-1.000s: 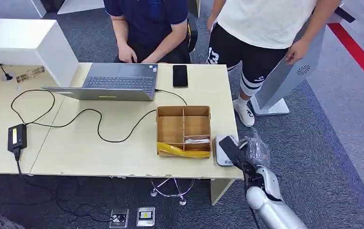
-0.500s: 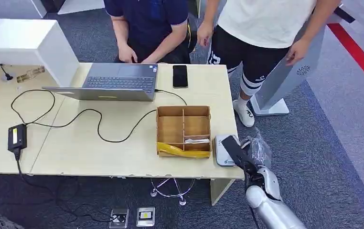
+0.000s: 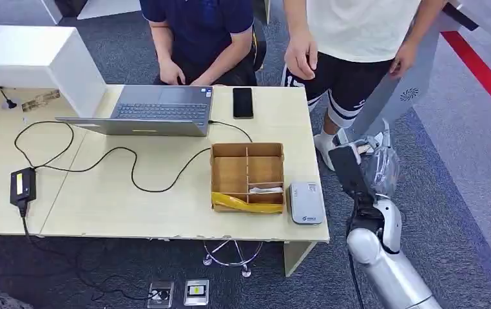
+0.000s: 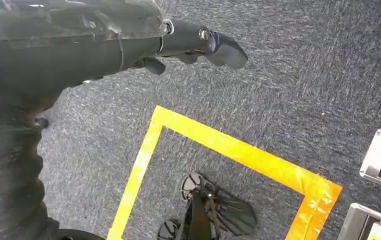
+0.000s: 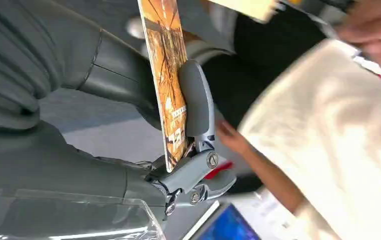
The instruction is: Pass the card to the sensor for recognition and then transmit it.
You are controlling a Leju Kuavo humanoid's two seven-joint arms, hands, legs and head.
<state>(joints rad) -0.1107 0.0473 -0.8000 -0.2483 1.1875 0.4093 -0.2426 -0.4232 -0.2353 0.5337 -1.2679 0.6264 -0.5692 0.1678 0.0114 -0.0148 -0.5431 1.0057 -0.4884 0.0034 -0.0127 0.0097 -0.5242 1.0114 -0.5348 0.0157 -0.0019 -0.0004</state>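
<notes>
My right hand [image 3: 373, 170], wrapped in clear plastic, holds a card [image 3: 348, 168] upright in the air past the table's right edge. From the head the card looks light. In the right wrist view the card [image 5: 168, 75] shows an orange printed face, pinched between thumb [image 5: 196, 100] and fingers. The grey-white sensor [image 3: 306, 202] lies uncovered on the table's near right corner, to the left of and below the card. A standing person in a white shirt holds a hand [image 3: 302, 55] out beyond the card. My left hand [image 4: 193, 42] hangs over the carpet holding nothing, fingers apart.
A divided cardboard box [image 3: 248, 175] sits beside the sensor. On the table [image 3: 133, 206] are a laptop [image 3: 159, 109], a phone [image 3: 243, 102], cables and a power adapter [image 3: 22, 185]. A seated person [image 3: 198, 32] is behind the laptop. A grey stand [image 3: 385, 103] rises at right. Yellow tape [image 4: 218, 145] marks the floor.
My right hand has lifted the card off the sensor and carried it up and to the right, away from the table. The standing person's hand has come forward.
</notes>
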